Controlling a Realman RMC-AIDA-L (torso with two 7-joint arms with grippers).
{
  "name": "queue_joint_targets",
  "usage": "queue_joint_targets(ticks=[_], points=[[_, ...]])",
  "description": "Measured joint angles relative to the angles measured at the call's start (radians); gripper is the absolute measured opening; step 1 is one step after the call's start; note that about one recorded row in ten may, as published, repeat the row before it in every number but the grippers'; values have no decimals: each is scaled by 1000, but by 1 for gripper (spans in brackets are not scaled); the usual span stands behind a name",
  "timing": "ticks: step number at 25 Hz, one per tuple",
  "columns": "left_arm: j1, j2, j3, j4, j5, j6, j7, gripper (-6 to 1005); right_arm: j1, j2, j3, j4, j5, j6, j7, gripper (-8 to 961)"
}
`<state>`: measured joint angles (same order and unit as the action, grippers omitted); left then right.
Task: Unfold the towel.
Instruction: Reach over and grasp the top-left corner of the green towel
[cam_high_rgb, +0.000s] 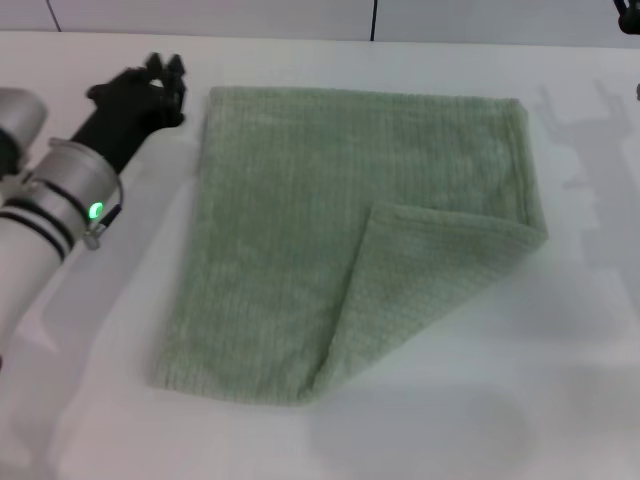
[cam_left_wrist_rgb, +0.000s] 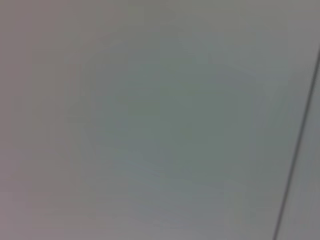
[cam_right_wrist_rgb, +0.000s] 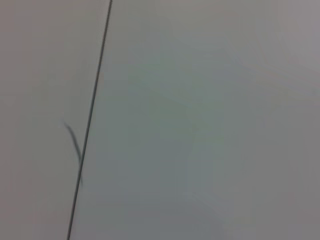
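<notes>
The pale sage-green towel (cam_high_rgb: 290, 220) lies flat on the white table (cam_high_rgb: 560, 380) in the head view. Its near right corner is folded over onto the cloth as a triangular flap (cam_high_rgb: 430, 275). My left gripper (cam_high_rgb: 162, 72) hovers just left of the towel's far left corner, apart from the cloth and holding nothing. Only a dark tip of my right gripper (cam_high_rgb: 629, 16) shows, at the far right edge, well away from the towel. Neither wrist view shows the towel or any fingers.
Both wrist views show only a plain pale surface crossed by a thin dark seam (cam_left_wrist_rgb: 296, 145) (cam_right_wrist_rgb: 90, 120). A wall panel with a dark seam (cam_high_rgb: 374, 20) runs behind the table's far edge. The right arm's shadow (cam_high_rgb: 590, 150) falls right of the towel.
</notes>
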<state>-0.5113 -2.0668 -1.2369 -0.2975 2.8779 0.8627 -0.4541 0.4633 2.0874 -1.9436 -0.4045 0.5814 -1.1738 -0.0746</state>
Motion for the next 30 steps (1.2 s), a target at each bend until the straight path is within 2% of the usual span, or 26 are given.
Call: queue_joint_targets(ticks=[4,7,13,15,23,30], points=[[-46,1,45,-2,1,-102,-3,269,8,-1,-3,-2,1,50,19,765],[-83,2,87,-3,1,-188,-4,47,14,-2,-3,-5,0,98,20,765],[-118,0,128,-4,1,-280,-5,18,23,-1,-3,-11,1,148,20,765],[-131,-1,143,-13,1,-353,-9,8,24,-1,-3,-15,1,158,20,766],[-154,-1,210,-8,1,-404,-44,-2,36,-4,-3,-17,0,190,20,766],[-158,-2,214,-9,1,-418,-47,-2,48,-4,-3,-14,-3,199,19,766]])
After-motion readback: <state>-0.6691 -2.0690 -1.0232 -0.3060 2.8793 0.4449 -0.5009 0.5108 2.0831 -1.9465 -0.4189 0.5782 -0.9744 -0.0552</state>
